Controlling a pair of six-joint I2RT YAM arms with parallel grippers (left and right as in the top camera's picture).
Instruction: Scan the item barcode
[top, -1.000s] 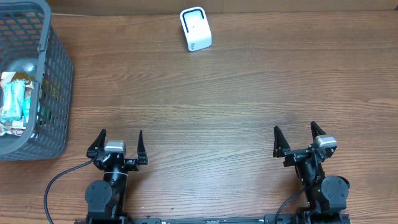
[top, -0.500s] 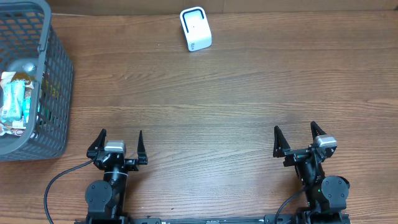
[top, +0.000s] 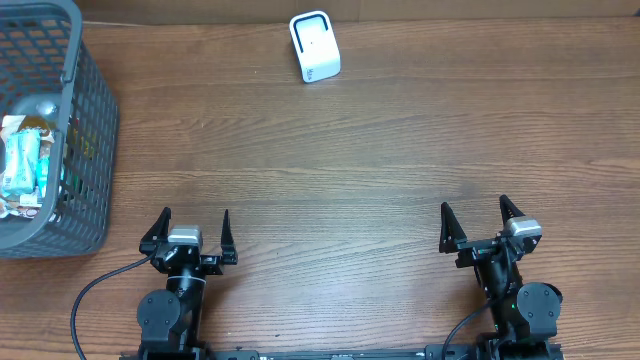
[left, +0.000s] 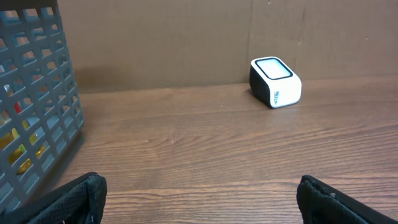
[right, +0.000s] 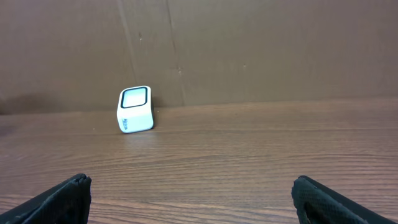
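Nothing done yet. left gripper (top: 194, 222) and right gripper (top: 474, 208) both spread apart, empty, at near table (top: 350, 150) edge. Snack items (top: 22, 160) in basket (top: 95, 130), far left; scanner (top: 314, 46) untouched. Pick, present, scan: all 3 left.

- basket (top: 92, 130) cut off by the left edge overhead;
- packets (top: 22, 165) inside partly hidden, labels too small to read;
- scanner (left: 275, 82) lettering illegible

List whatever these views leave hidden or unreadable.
- Overhead: the basket runs off the left edge, so its packets are partly cut off; no barcode legible.
- Left wrist: the basket mesh hides the contents; only coloured bits show.
- Both wrist views: lettering on the scanner is too small to read.
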